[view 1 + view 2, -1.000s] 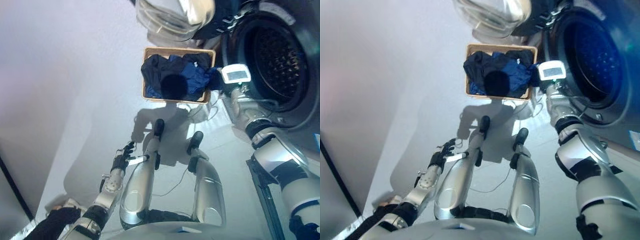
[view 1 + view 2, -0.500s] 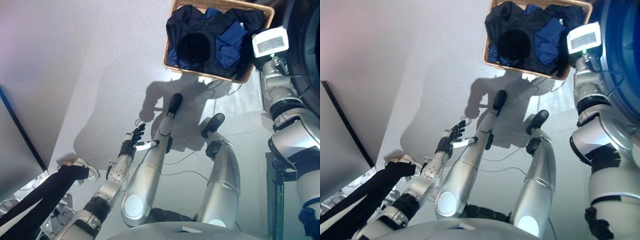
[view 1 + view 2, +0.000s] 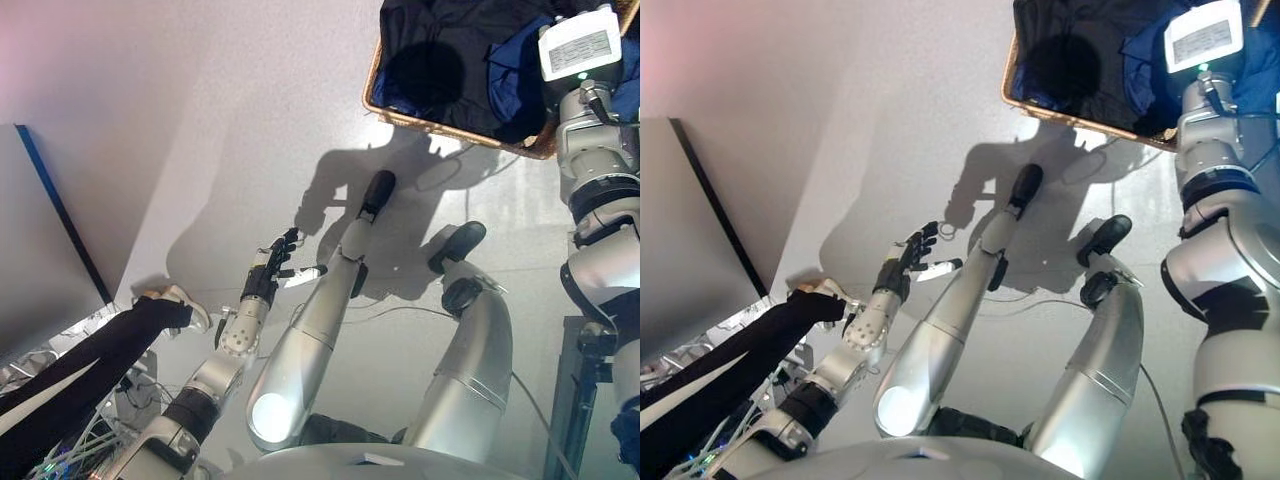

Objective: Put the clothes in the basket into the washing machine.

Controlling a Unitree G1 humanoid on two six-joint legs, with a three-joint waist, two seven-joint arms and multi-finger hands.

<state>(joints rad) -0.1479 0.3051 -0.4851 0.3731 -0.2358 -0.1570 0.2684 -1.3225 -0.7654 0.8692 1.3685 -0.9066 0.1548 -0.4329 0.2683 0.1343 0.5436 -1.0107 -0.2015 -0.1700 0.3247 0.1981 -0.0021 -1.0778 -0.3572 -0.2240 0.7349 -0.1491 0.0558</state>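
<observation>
At far left, a person's leg point(image 3: 70, 365) in a dark trouser and a pale shoe point(image 3: 175, 298) stands on the grey floor point(image 3: 200, 130), close beside the robot's left arm. The left hand point(image 3: 270, 277) hangs low over the floor, its dark fingers point(image 3: 923, 236) loosely spread and holding nothing, with one white-covered tip pointing toward the robot's body. Further right, at the top edge, the wicker basket point(image 3: 440, 128) sits on the floor, cut off by the frame; dark and blue clothes point(image 3: 470, 60) fill it, still inside. The right arm reaches up along the right side to the basket's right end. The right hand itself is hidden past the wrist, so whether its fingers are spread or closed cannot be told. The washing machine is out of view.
</observation>
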